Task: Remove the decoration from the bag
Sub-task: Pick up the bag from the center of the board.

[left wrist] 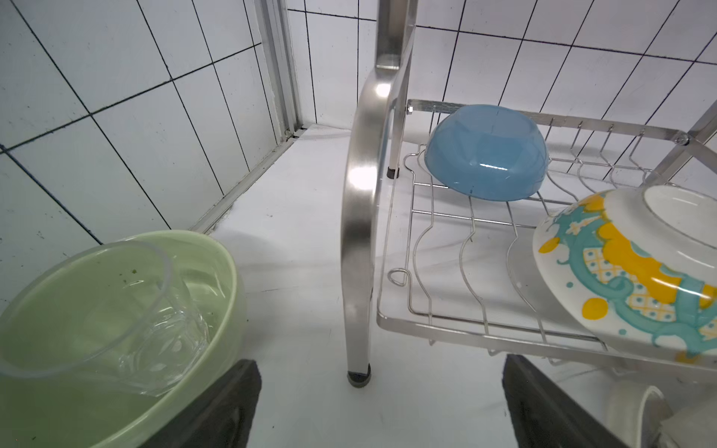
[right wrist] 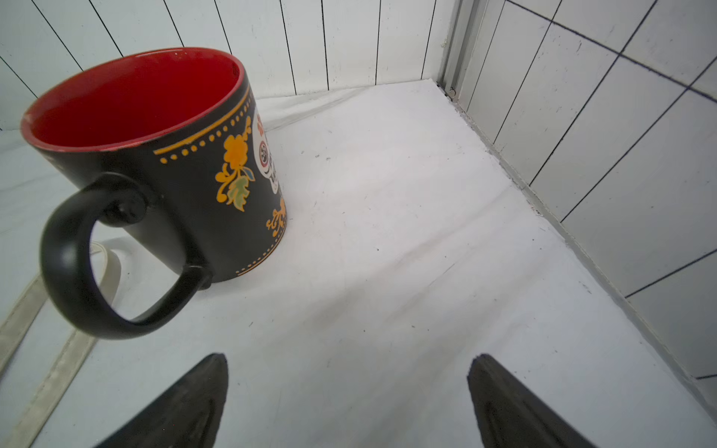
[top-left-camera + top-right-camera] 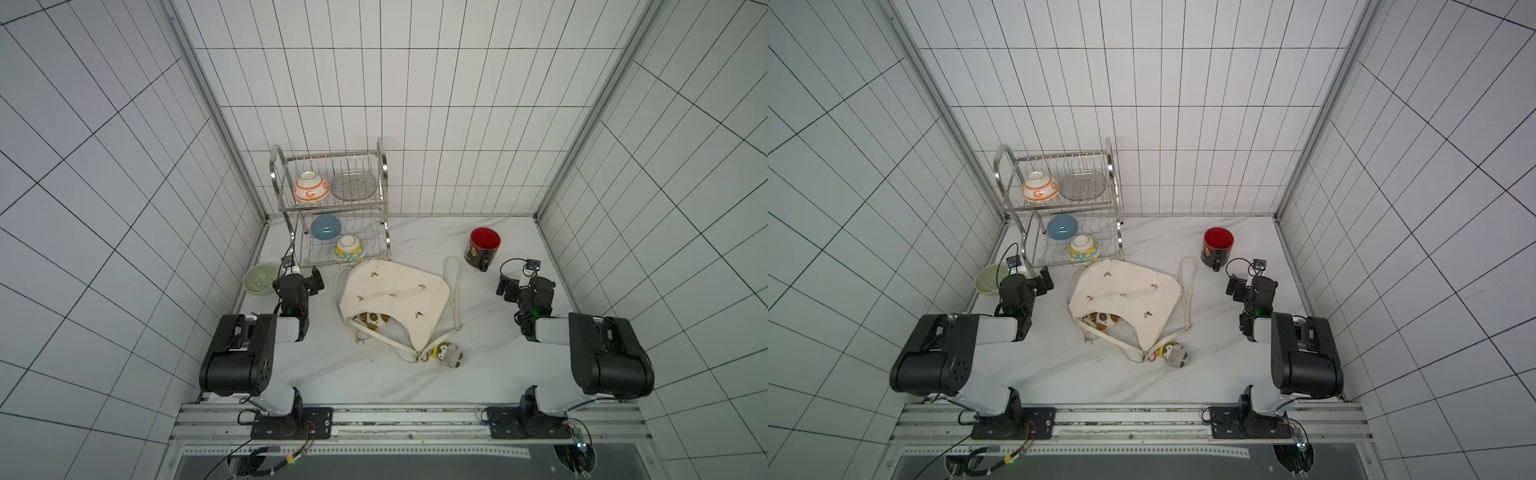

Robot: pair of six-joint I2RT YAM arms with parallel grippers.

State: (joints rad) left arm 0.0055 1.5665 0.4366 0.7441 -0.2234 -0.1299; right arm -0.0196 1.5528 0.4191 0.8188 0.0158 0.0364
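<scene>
I see the bag [image 3: 395,299] lying flat in the middle of the desk [image 3: 374,386], just in front of the dish rack [image 3: 276,166], with its mouth turned toward the arms' bases. The decoration [image 3: 448,354], a small yellow and grey toy, lies at the bag's near corner, touching the strap end. My left pincer [image 1: 380,388] is released and holds nothing, beside the green bowl [image 1: 223,294] and the rack's leg. My right pincer [image 2: 349,388] is likewise spread wide and empty, near the black mug [image 2: 194,194], well apart from the bag.
</scene>
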